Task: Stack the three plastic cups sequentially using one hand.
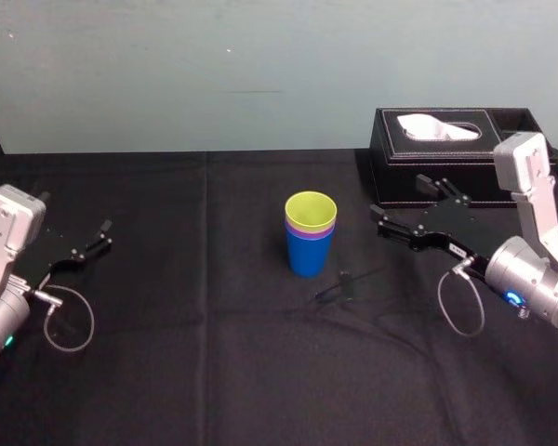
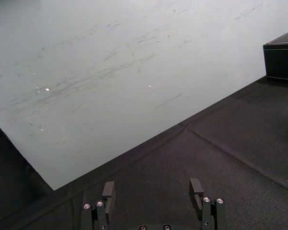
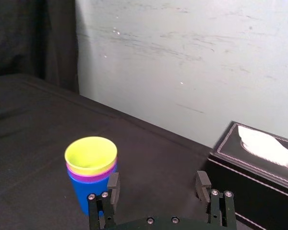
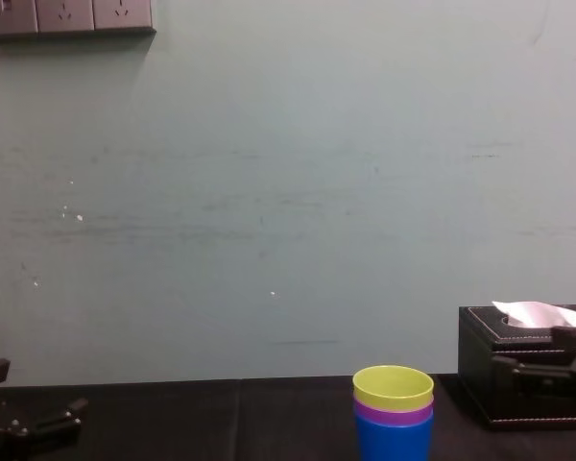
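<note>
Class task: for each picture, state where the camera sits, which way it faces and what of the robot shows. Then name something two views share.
Head: high, looking down at the table; left gripper and right gripper show.
Chest: low, looking across to the wall; grippers at both sides.
Left wrist: faces table and wall; own open fingers.
Right wrist: faces cup stack, tissue box; own open fingers.
Shared: head and chest see the cup stack.

yellow-green cup (image 1: pixel 310 208) nested in purple cup (image 1: pixel 312 229), both inside upright blue cup (image 1: pixel 309 255).
</note>
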